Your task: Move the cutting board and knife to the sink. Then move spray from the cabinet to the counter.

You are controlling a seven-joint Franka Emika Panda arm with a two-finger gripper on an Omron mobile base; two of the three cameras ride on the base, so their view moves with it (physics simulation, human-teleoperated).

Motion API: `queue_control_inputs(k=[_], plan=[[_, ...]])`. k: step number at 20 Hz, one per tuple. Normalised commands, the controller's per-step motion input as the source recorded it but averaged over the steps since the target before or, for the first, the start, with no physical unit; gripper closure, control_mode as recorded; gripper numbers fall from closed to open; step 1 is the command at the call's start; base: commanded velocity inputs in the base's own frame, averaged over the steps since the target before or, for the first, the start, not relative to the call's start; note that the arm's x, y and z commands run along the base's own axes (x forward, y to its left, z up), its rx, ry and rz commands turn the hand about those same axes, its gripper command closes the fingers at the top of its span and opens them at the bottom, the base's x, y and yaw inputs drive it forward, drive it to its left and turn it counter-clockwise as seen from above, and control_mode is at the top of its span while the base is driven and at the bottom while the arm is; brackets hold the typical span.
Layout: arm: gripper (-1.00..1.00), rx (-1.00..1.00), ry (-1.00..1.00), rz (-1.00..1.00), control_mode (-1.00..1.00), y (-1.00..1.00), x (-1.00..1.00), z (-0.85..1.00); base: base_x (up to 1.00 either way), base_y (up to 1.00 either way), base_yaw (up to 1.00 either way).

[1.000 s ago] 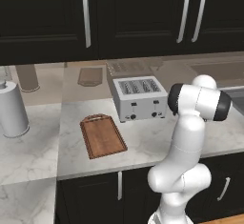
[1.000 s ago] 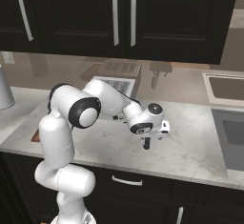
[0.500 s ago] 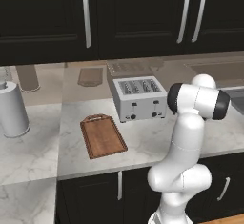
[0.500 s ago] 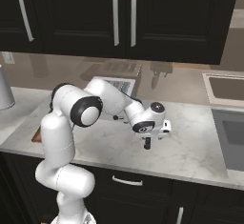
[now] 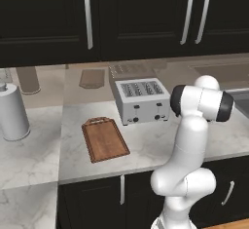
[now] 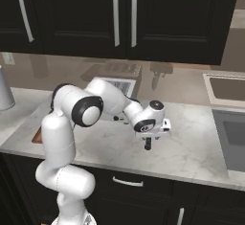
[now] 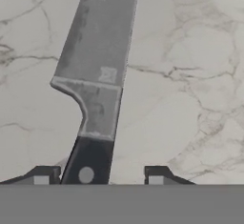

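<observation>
In the hand view the knife (image 7: 97, 66) lies flat on the marble counter (image 7: 190, 75), pale blade pointing away and black handle between my fingertips. My gripper (image 7: 100, 176) straddles the handle: the left finger (image 7: 45, 174) is close beside it and the right finger (image 7: 159, 174) stands off with a gap, so it is open. From the right base view the gripper (image 6: 148, 145) points straight down just above the counter (image 6: 191, 147). The cutting board (image 5: 104, 139) lies left of the arm. The sink (image 6: 216, 123) is at the far right. The spray is out of view behind the shut cabinet (image 5: 146, 18) doors.
A silver toaster (image 5: 141, 101) stands behind the board against the backsplash. A white paper-towel roll (image 5: 12, 113) stands at the far left. Bare marble lies between my gripper and the sink. Dark drawers run under the counter edge.
The hand has risen a little from the counter over the knife. The board, toaster and base views are unchanged.
</observation>
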Motion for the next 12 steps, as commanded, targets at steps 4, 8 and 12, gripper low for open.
queue_control_inputs(k=[4,8,12], plan=[[1.0,-0.05,0.05,0.0,-1.0,0.26,-0.07,-0.88,0.0,0.0,0.0],[1.0,0.0,0.24,0.0,-1.0,0.04,-0.14,-0.93,0.0,0.0,0.0],[1.0,0.0,0.18,0.0,-1.0,0.03,-0.36,-0.99,0.0,0.0,0.0]])
